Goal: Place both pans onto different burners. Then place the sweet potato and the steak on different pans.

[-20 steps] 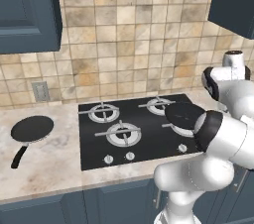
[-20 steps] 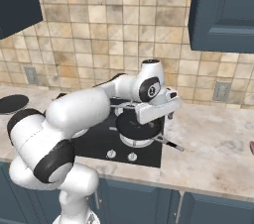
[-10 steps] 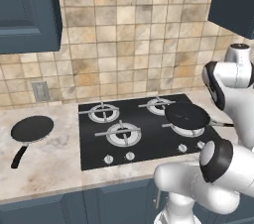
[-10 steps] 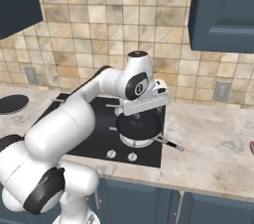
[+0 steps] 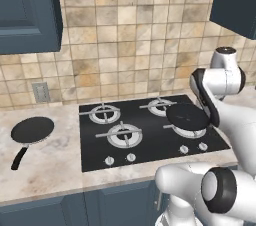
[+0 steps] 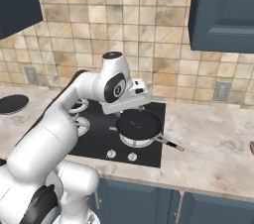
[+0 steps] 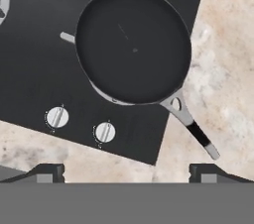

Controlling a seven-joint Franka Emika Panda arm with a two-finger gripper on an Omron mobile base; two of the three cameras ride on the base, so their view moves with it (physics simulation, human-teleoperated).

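Observation:
One black pan (image 7: 133,44) sits on the front right burner of the cooktop (image 7: 30,84), its handle (image 7: 194,131) reaching out over the counter. It is also in the base views as pan (image 5: 186,116) and pan (image 6: 139,123). My gripper (image 7: 126,172) hovers above it, open, with nothing between its fingers; in the right base view the gripper (image 6: 132,109) hangs just over the pan's rim. The second pan (image 5: 32,130) lies on the counter left of the stove. Three burners (image 5: 124,135) are bare. A sliver of the steak (image 6: 252,146) shows at the right frame edge. The sweet potato is out of view.
White knobs (image 7: 56,117) line the cooktop's front edge. A beige stone counter (image 6: 213,134) stretches to the right of the stove and to its left (image 5: 50,160). Dark cabinets hang above, over a tiled wall with outlets (image 6: 221,90).
My hand has lifted up and away from the pan on the front right burner, and my elbow has swung. The jaws stayed open and the pan stayed put.

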